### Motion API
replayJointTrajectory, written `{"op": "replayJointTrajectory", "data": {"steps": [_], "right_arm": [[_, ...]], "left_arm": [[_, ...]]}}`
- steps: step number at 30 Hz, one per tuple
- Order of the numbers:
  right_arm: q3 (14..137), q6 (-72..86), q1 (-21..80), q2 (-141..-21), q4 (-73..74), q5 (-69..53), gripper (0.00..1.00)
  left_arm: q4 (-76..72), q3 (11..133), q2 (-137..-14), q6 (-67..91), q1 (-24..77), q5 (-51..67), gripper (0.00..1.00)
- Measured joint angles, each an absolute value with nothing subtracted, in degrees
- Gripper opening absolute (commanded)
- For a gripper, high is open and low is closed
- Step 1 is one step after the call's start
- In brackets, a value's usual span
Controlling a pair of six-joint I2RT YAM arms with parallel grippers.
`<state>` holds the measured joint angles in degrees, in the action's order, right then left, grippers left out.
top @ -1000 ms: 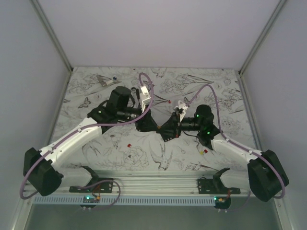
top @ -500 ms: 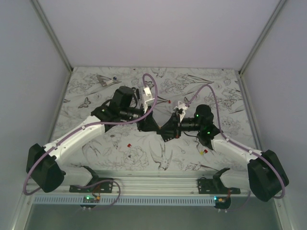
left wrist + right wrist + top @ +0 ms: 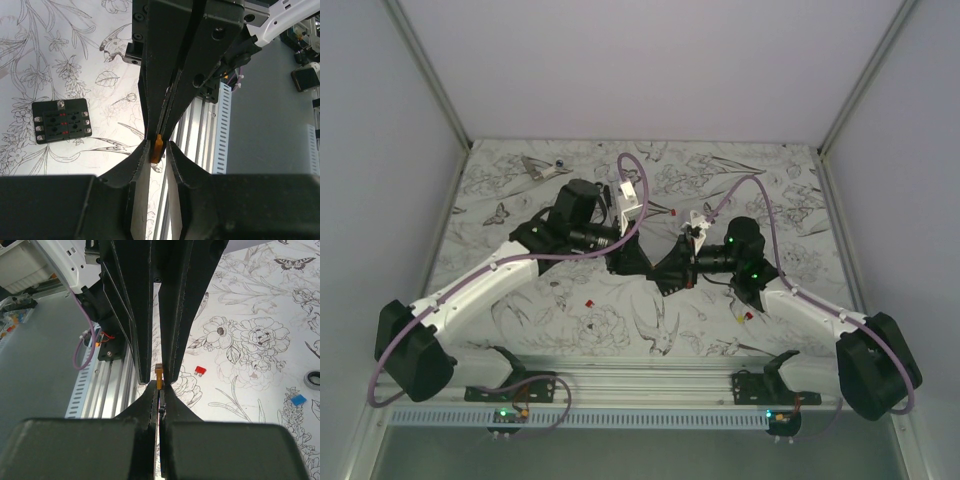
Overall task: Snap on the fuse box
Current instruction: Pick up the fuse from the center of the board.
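Observation:
The fuse box (image 3: 61,121), a small black box with screw terminals and small red lights in it, lies flat on the flowered table, seen whole only in the left wrist view, to the left of and below the grippers. Both grippers meet tip to tip above the table's middle. My right gripper (image 3: 159,387) is shut on a small orange fuse (image 3: 159,376). My left gripper (image 3: 158,150) stands open by a narrow gap around the same orange fuse (image 3: 157,149), one finger close against it. In the top view the left gripper (image 3: 638,262) and the right gripper (image 3: 666,270) hide the fuse.
Loose fuses lie on the table: a red fuse (image 3: 200,371), a blue fuse (image 3: 298,399), and other red ones (image 3: 588,300) (image 3: 747,315). A grey ring (image 3: 314,380) lies at the back left. A metal part (image 3: 542,168) sits at the far left. An aluminium rail (image 3: 650,378) runs along the near edge.
The left arm has hardly moved, only closing its fingers around the orange fuse in the right gripper. The right arm has held still.

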<state>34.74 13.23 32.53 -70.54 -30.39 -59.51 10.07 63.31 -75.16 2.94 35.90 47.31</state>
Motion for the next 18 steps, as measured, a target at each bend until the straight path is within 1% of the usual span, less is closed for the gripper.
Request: {"op": "replayJointTrajectory", "data": {"steps": [4,13,17,18], "right_arm": [[34.7,12.8,32.5,-70.5,-30.4,-59.7,0.0],[34.9,12.6,32.5,-70.5,-30.2,-60.2,0.0],[34.9,12.5,32.5,-70.5,-30.2,-60.2,0.0],[34.9,12.4,32.5,-70.6,-30.2,-60.2,0.02]], "left_arm": [[10.3,63.4,-75.1,2.9,35.9,47.2,0.15],[10.5,63.4,-74.9,2.2,36.0,47.3,0.0],[10.6,63.4,-74.9,1.8,36.0,47.3,0.0],[10.6,63.4,-74.9,1.8,36.0,47.3,0.0]]}}
